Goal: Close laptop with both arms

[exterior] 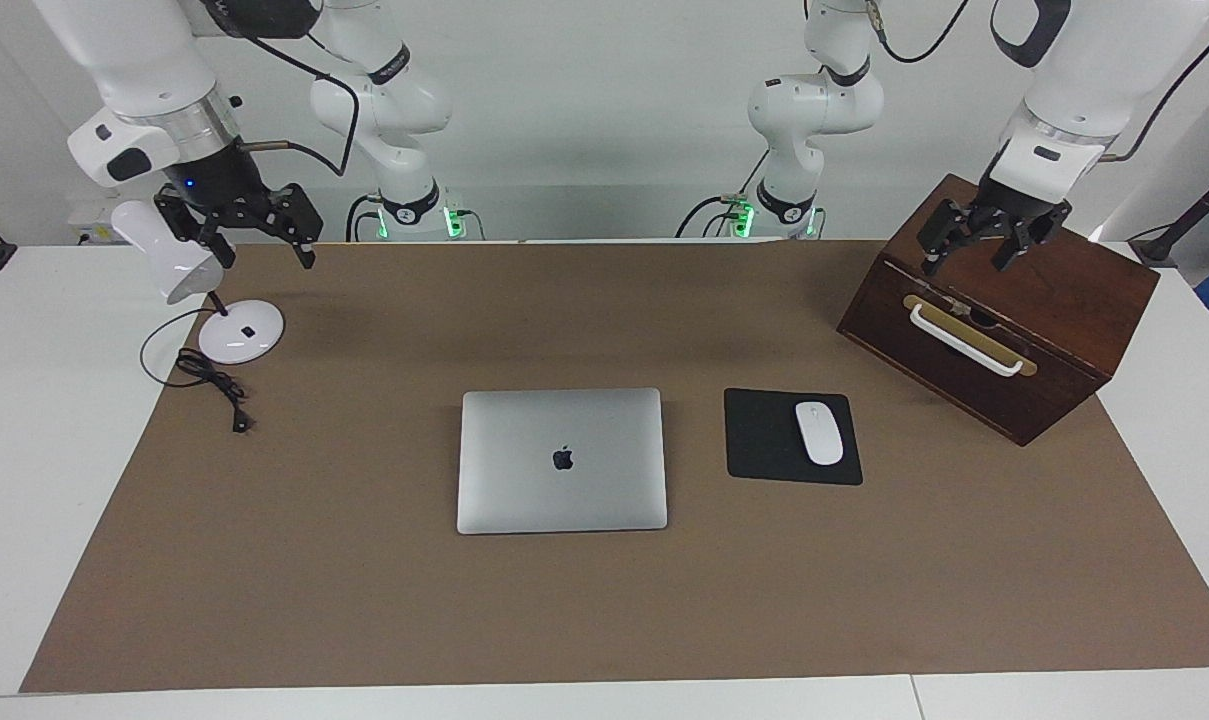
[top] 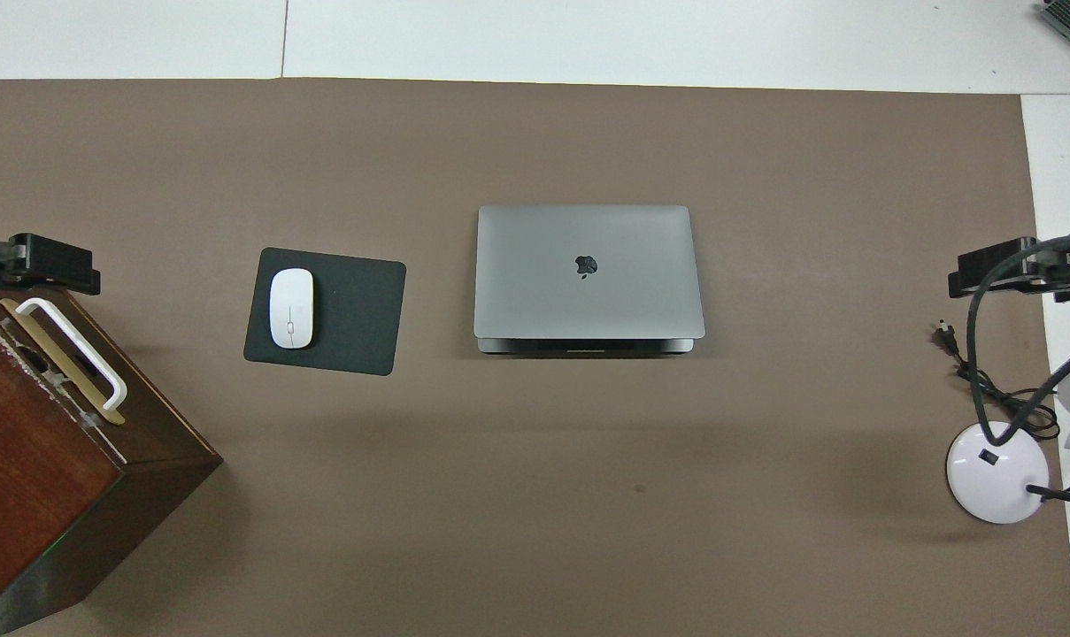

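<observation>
The laptop [exterior: 562, 460] lies mid-mat [exterior: 604, 620]. Beside it, toward the left arm's end, a mouse [exterior: 819, 432] sits on a pad [exterior: 764, 440]. A box [exterior: 1004, 310] occupies that end; a lamp [exterior: 234, 335] stands at the right arm's end.

Setting: robotics lab, staged office desk | evidence: two white arms [exterior: 384, 100] bolted at the edge of a white table [exterior: 44, 420], green base lights, bare white wall | props: brown mat [exterior: 364, 600], laptop [exterior: 562, 460], mouse pad [exterior: 759, 435], mouse [exterior: 819, 432], desk lamp [exterior: 239, 332], wooden box [exterior: 1004, 320]
</observation>
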Action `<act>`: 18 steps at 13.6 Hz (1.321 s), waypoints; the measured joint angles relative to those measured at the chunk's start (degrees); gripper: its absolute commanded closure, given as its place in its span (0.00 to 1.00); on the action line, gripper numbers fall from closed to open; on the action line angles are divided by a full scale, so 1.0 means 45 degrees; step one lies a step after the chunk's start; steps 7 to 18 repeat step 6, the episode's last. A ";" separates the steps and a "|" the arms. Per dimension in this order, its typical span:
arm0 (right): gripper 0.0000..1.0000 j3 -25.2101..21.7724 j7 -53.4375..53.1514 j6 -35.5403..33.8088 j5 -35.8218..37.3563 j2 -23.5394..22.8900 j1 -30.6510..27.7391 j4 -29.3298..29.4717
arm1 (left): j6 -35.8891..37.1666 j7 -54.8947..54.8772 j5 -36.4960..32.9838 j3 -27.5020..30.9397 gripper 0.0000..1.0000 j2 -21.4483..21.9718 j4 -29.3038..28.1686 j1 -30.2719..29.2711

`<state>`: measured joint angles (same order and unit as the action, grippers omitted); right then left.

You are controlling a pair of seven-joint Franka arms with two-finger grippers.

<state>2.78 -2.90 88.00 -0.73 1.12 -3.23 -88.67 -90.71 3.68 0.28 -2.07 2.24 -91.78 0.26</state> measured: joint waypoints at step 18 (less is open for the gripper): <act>0.00 0.0000 0.0000 0.0000 0.0003 0.0000 0.0000 0.0000 | -0.0008 0.0000 0.0000 -0.0056 0.00 0.0055 0.0002 -0.0017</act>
